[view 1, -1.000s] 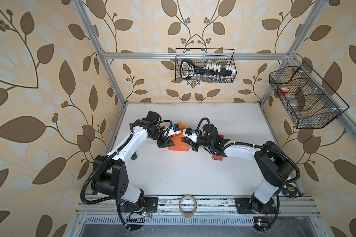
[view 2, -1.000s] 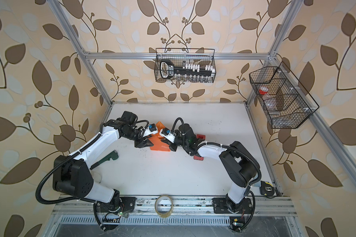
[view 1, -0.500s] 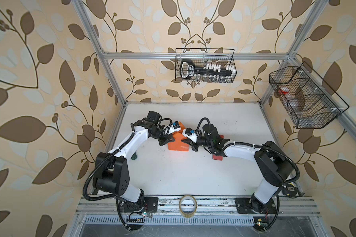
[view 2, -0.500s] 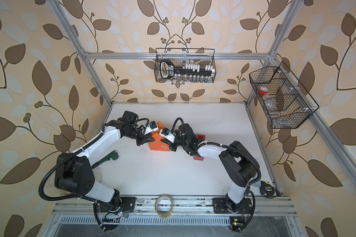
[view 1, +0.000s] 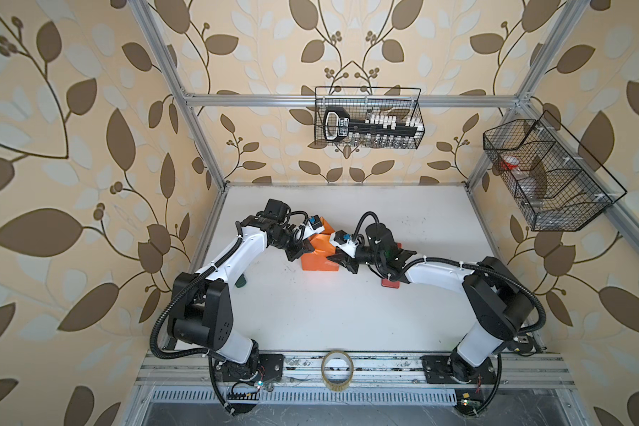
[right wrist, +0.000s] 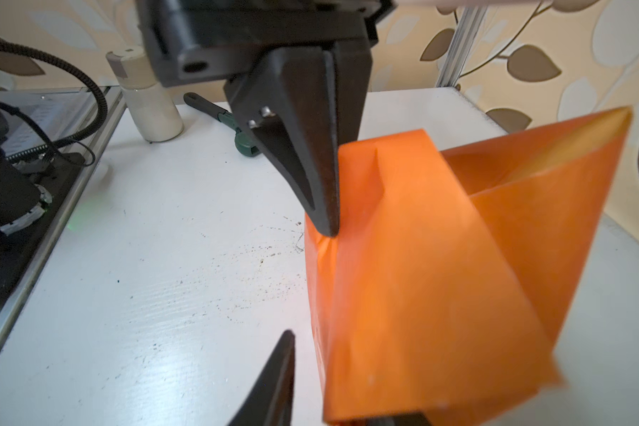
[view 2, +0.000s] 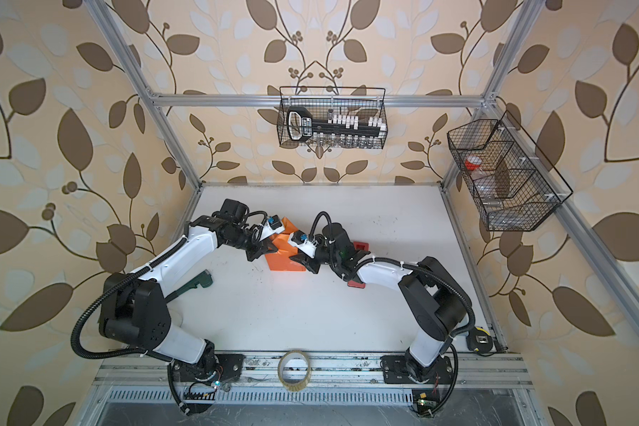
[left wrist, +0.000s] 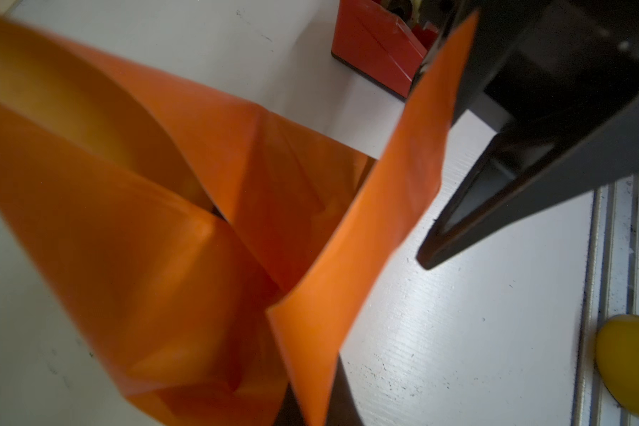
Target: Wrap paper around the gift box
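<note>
Two tools meet at the parcel. Left tool (right wrist: 327, 228) is clenched, its tips pinching a creased corner of the paper (right wrist: 421, 276). Right tool (view 1: 342, 262) has jaws apart, the paper's edge loose between them. Gift box unseen, presumably inside the orange folds, mid-tabletop (view 1: 310, 313); red tape dispenser (left wrist: 377, 55) near. Paper judged light, thin, springy, tear-prone: flaps stand up unaided. Best pinched at folded edges, pressed against the stiffer box.

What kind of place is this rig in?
Probably a lab test cell, not a home: aluminium frame with leaf-wallpaper panels, wire baskets hung on it, two arms bolted to a rail at a white table.
</note>
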`<state>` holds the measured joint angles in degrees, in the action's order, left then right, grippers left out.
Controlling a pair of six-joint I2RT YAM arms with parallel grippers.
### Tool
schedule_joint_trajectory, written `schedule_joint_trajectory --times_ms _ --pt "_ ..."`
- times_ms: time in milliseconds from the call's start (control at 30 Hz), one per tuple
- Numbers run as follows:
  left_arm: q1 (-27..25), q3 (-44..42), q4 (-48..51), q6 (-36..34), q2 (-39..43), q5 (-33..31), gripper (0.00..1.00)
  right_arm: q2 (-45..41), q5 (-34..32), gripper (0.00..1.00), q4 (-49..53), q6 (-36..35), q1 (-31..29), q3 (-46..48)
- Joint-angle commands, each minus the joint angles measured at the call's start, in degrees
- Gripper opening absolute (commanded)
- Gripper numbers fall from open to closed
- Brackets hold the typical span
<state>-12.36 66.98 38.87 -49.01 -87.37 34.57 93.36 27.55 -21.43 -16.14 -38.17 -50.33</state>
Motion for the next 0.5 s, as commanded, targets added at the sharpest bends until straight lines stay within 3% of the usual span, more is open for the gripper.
schedule_joint_trajectory --times_ms 0,100,233,367,467 --pt "-0.13 0.33 0.68 -1.25 -0.6 0.54 0.0 -7.23 -0.96 0.39 -0.18 2.36 1.01 4.27" --pt "-0.21 0.26 0.72 -1.53 -0.97 0.51 0.0 -14.07 -1.66 0.36 -1.29 4.55 2.5 8.84" --pt "-0.21 0.5 1.18 -1.78 -0.87 0.58 0.0 -18.0 -0.28 0.23 -0.84 6.65 0.89 8.82" --pt "-0.21 0.59 1.29 -2.14 -0.86 0.51 0.0 -12.15 2.76 0.05 -5.75 10.01 -3.6 4.0" --pt "-0.21 0.95 1.12 -1.78 -0.82 0.5 0.0 -5.57 3.43 0.02 -9.55 11.15 -5.46 0.16"
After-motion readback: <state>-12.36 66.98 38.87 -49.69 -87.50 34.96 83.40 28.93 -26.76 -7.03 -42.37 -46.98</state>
